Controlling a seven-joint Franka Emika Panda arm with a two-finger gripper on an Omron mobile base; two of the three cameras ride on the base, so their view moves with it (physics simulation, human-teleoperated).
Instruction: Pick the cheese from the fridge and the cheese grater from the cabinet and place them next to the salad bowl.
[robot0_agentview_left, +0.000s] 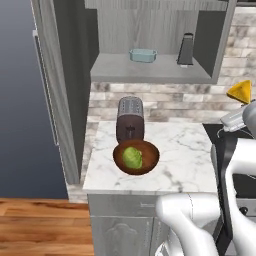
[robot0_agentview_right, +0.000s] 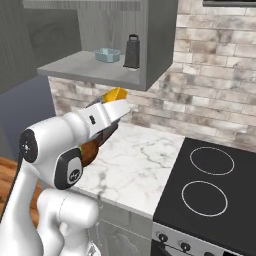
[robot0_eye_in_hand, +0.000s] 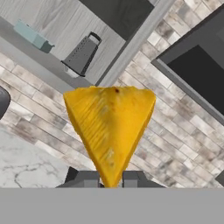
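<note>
My gripper (robot0_eye_in_hand: 109, 177) is shut on the cheese (robot0_eye_in_hand: 109, 127), a yellow-orange wedge held point-down between the fingertips. It hangs in the air above the counter's right end (robot0_agentview_left: 241, 91), to the right of and higher than the salad bowl (robot0_agentview_left: 120, 159). From the right side the cheese (robot0_agentview_right: 115, 94) sticks out of the gripper (robot0_agentview_right: 112, 102), and the arm hides most of the bowl (robot0_agentview_right: 90, 147). The cheese grater (robot0_agentview_left: 186, 49) stands upright on the shelf of the open cabinet (robot0_agentview_left: 150, 70), at its right end (robot0_agentview_right: 132, 51). The fridge (robot0_agentview_left: 15, 100) stands at the far left.
A toaster (robot0_agentview_left: 130, 119) stands right behind the bowl. A light blue dish (robot0_agentview_left: 143, 55) sits on the cabinet shelf left of the grater. The open cabinet door (robot0_agentview_left: 60, 75) reaches out at the left. A black stove (robot0_agentview_right: 210, 185) adjoins the marble counter (robot0_agentview_left: 185, 160) on the right.
</note>
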